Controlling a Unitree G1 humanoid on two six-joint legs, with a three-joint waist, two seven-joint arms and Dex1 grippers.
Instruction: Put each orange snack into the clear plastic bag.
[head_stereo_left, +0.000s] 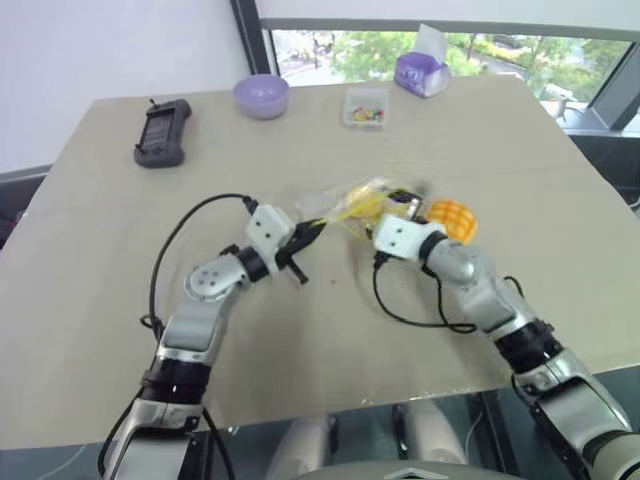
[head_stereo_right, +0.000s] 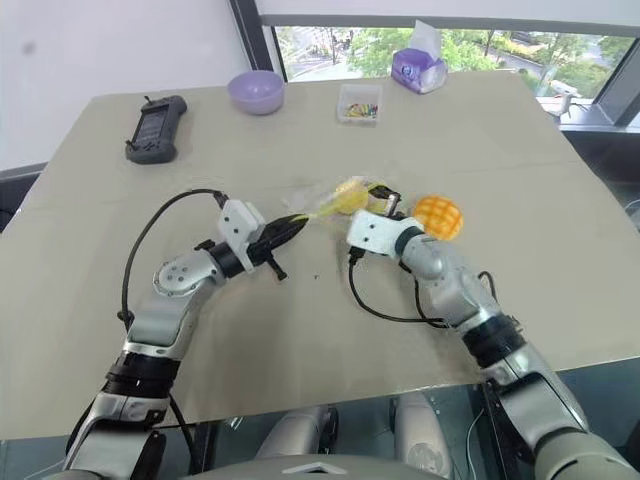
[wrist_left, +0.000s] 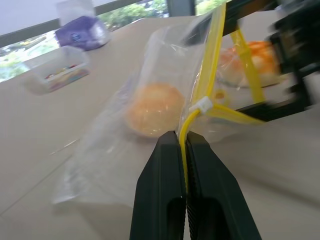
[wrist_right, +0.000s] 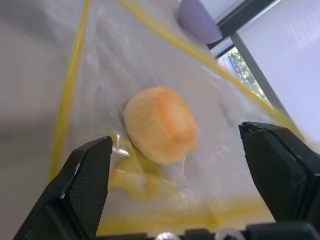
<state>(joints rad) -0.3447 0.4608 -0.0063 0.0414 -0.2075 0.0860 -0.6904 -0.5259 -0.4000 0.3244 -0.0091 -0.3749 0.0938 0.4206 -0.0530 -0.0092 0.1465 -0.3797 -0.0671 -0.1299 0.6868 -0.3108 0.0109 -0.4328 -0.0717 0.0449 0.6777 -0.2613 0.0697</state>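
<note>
Left gripper (wrist_left: 182, 150) pinches the clear plastic bag (wrist_left: 125, 145) at its yellow strip, arm level. Right gripper (wrist_right: 175, 165) spread wide — paler snack (wrist_right: 160, 124) bagged; grid-topped bun (head_stereo_left: 451, 218) on table beside.

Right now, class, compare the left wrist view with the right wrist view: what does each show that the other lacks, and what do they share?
Left wrist view alone: the left gripper shut on the clear plastic bag's yellow strip, the grid-topped bun outside the bag, the small clear box. Right wrist view alone: the lavender bowl. Both: the right gripper, fingers wide apart, and the paler round snack inside the bag.
</note>
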